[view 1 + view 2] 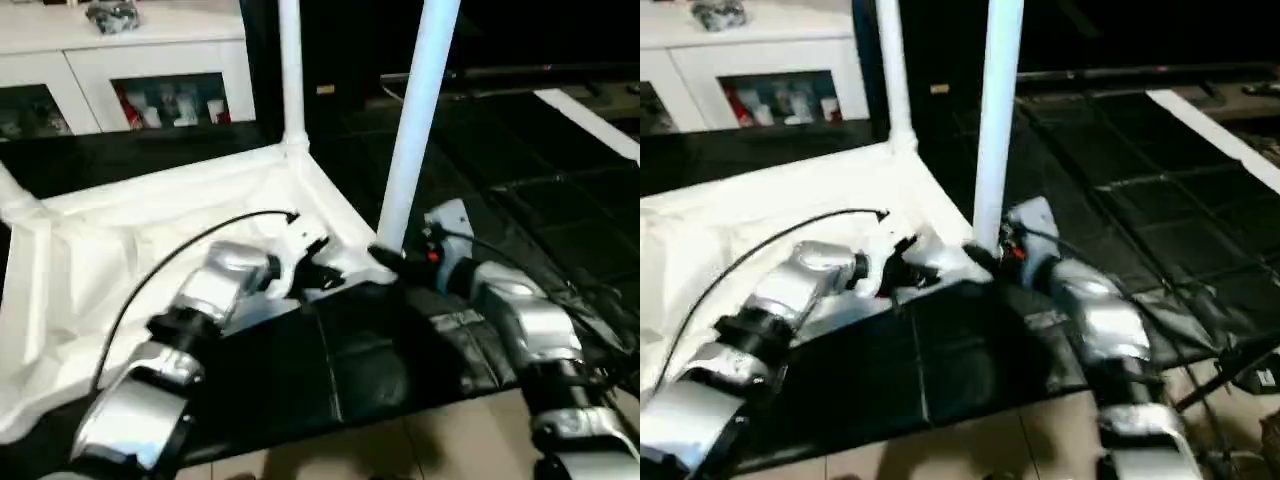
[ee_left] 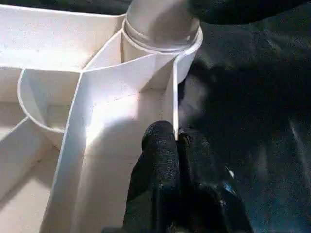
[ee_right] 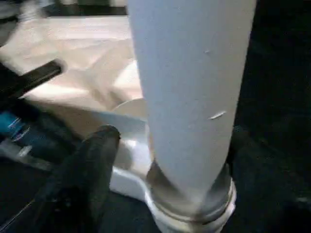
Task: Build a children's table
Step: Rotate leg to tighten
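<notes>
children's table top (image 1: pixel 150 250) lies upside down on the black mat (image 1: pixel 360 370), one leg (image 1: pixel 418 110) upright in its near corner socket. my left tool (image 2: pixel 177 145) is clenched on the rim; my right tool (image 1: pixel 395 262) straddles that leg's base, released.

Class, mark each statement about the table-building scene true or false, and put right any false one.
1. The table top lies upside down with its ribbed underside facing up. True.
2. No leg stands in a corner socket yet. False: the near leg and the far leg both stand upright in corner sockets.
3. The left gripper has its jaws pressed together at the table top's rim. True.
4. The right gripper is by the base of the near leg. True.
5. The table top rests on a bare wooden floor. False: it lies on a black mat.
</notes>
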